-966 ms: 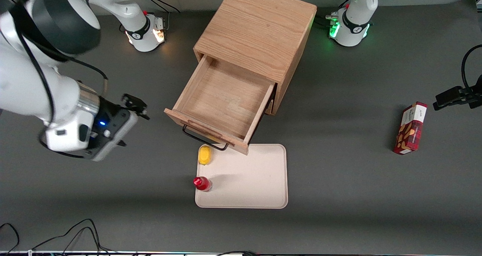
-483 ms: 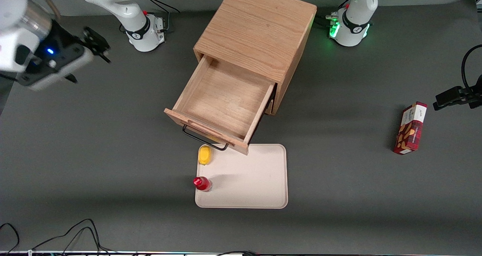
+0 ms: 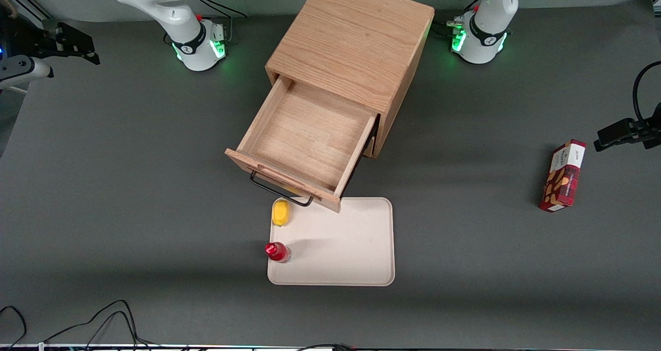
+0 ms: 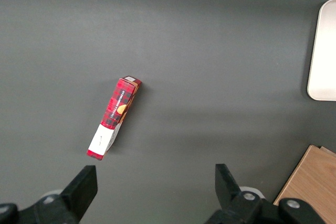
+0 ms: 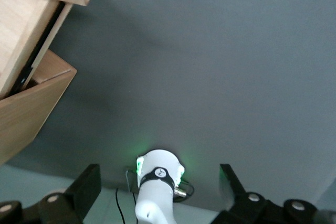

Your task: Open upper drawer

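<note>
Already the upper drawer (image 3: 304,144) stands pulled well out of the wooden cabinet (image 3: 351,41), its shallow bare inside open to the front camera and its black wire handle (image 3: 279,188) hanging over the edge of the cream tray (image 3: 351,248). From how things lie, I judge the opening itself done, and the step in hand is the retreat. My gripper (image 3: 77,44) sits high at the working arm's end of the table, well apart from the drawer and near that arm's base (image 3: 199,46); in the right wrist view its two fingers (image 5: 86,184) are spread wide with nothing between them, so the claw is released and empty.

On the tray a yellow piece (image 3: 281,212) lies just beside the handle and a red-capped bottle (image 3: 277,252) stands nearer to the front camera. A red box (image 3: 563,175) lies toward the parked arm's end, well clear of everything.

For the next move I see little to ask: I would hold the arm off from the cabinet so it cannot knock the drawer front, and if more opening were wanted, I would have to come back down to the handle, minding the yellow piece close under it
</note>
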Action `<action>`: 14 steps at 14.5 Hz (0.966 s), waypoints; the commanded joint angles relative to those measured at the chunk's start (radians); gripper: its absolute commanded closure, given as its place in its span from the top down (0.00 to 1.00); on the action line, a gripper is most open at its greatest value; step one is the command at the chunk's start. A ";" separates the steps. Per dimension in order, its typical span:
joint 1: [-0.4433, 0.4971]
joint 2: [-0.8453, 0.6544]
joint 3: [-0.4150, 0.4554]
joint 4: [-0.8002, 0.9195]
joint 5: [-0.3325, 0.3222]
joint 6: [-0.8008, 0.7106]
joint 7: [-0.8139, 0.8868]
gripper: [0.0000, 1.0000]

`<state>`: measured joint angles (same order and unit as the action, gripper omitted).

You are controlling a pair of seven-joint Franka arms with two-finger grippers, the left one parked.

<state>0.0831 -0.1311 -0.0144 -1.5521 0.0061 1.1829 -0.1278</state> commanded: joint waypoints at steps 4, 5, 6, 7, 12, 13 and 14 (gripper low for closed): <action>0.020 -0.269 0.019 -0.408 0.026 0.227 0.247 1.00; 0.020 -0.274 0.021 -0.408 0.026 0.227 0.252 1.00; 0.018 -0.274 0.013 -0.407 0.026 0.227 0.252 1.00; 0.018 -0.271 0.010 -0.399 0.026 0.237 0.252 1.00; 0.021 -0.125 -0.025 -0.234 -0.015 0.238 0.260 1.00; 0.020 -0.108 -0.035 -0.208 -0.018 0.238 0.266 1.00; 0.018 -0.105 -0.036 -0.203 -0.018 0.238 0.264 1.00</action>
<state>0.0948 -0.3034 -0.0416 -1.8422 0.0031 1.4363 0.1085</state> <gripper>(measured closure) 0.000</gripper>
